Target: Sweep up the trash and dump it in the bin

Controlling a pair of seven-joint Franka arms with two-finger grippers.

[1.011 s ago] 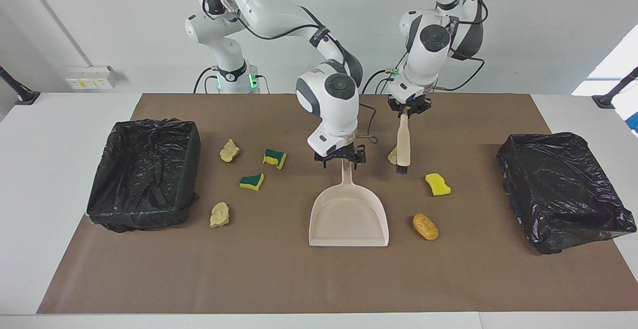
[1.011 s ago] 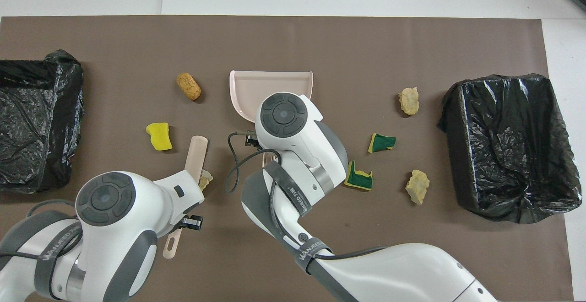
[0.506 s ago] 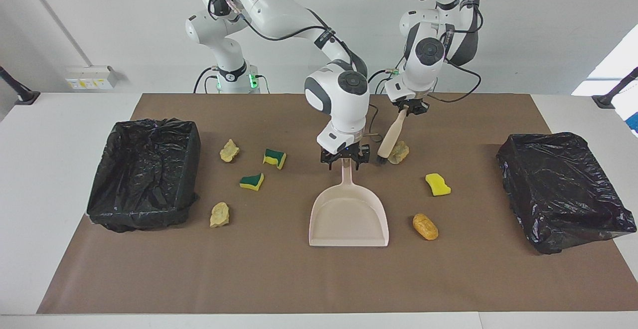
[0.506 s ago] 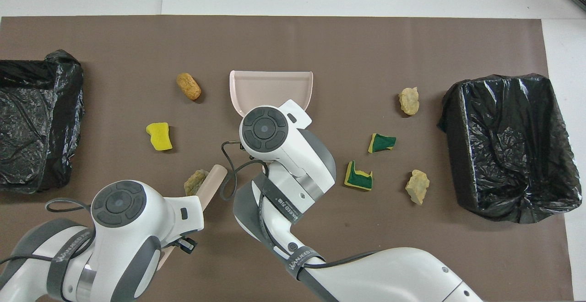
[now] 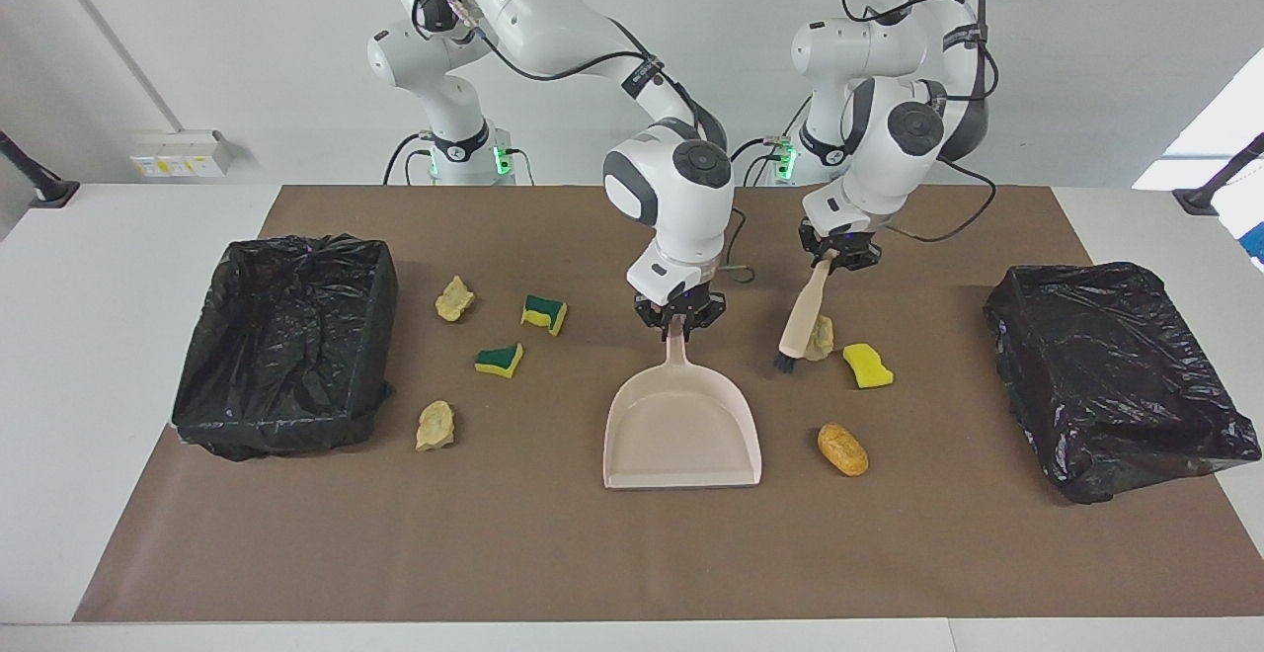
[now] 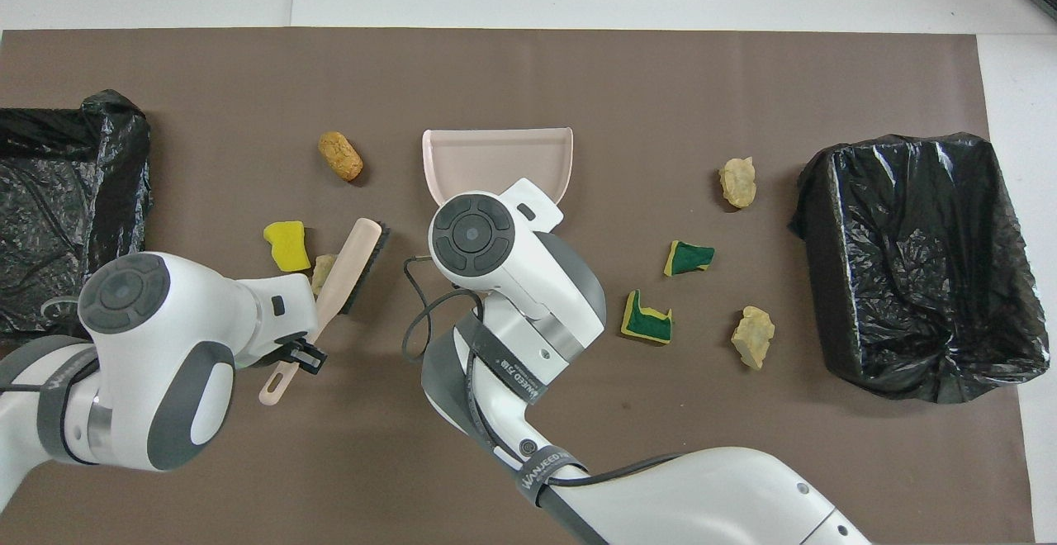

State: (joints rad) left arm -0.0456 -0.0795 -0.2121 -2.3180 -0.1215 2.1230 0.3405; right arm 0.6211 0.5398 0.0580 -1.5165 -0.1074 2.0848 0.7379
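Observation:
My right gripper (image 5: 676, 324) is shut on the handle of the beige dustpan (image 5: 683, 425), which lies flat mid-table with its mouth away from the robots. My left gripper (image 5: 839, 255) is shut on the handle of the hand brush (image 5: 802, 321). Its black bristles touch the mat beside a beige wad (image 5: 820, 339) of trash. A yellow sponge (image 5: 867, 366) lies just beside that wad, and an orange-brown lump (image 5: 842, 448) farther out. In the overhead view the brush (image 6: 351, 260) slants between wad (image 6: 322, 264) and dustpan (image 6: 495, 161).
Two green-yellow sponges (image 5: 544, 313) (image 5: 499, 360) and two beige wads (image 5: 454, 298) (image 5: 434, 425) lie toward the right arm's end. A black-bagged bin (image 5: 296, 415) stands at that end, another bin (image 5: 1136, 454) at the left arm's end. Brown mat covers the table.
The right gripper closed on the dustpan handle and the pan shifted slightly. The left arm swung the brush toward its own end, pushing the beige wad outward next to the yellow sponge.

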